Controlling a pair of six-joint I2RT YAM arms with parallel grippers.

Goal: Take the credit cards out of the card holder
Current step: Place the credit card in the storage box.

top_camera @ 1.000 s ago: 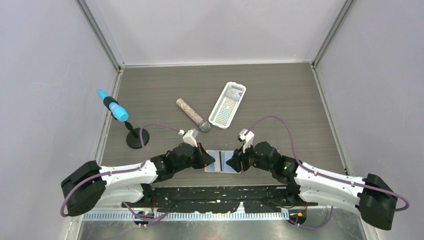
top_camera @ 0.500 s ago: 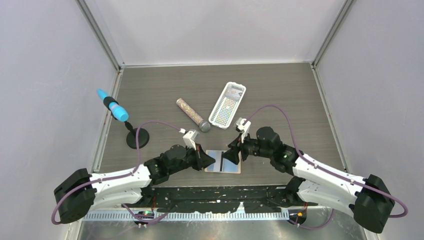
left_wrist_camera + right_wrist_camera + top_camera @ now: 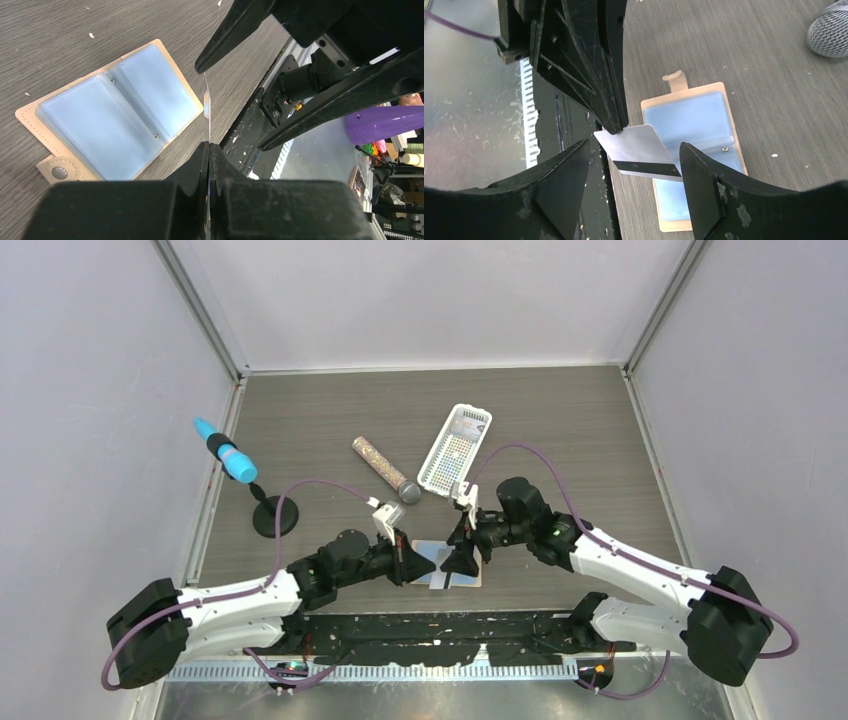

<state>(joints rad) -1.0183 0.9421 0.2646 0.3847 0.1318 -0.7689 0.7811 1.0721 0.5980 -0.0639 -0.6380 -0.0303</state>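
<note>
While the left gripper [image 3: 209, 146] pinches shut on a corner of a striped credit card [image 3: 641, 152], the right gripper [image 3: 634, 147] gapes wide either side of it. Beneath, the tan card holder [image 3: 696, 120] lies open on the table [image 3: 774, 90]; whether more cards sit inside, I can't make out

My dark wood-grain table [image 3: 560, 440] carries four things. Tan card holder [image 3: 110, 120] lies open and flat by the near edge. Glittery tube [image 3: 384, 469] and white slotted basket [image 3: 455, 449] sit just beside each other mid-table. Black round stand base [image 3: 274, 516] is near the left edge.
</note>
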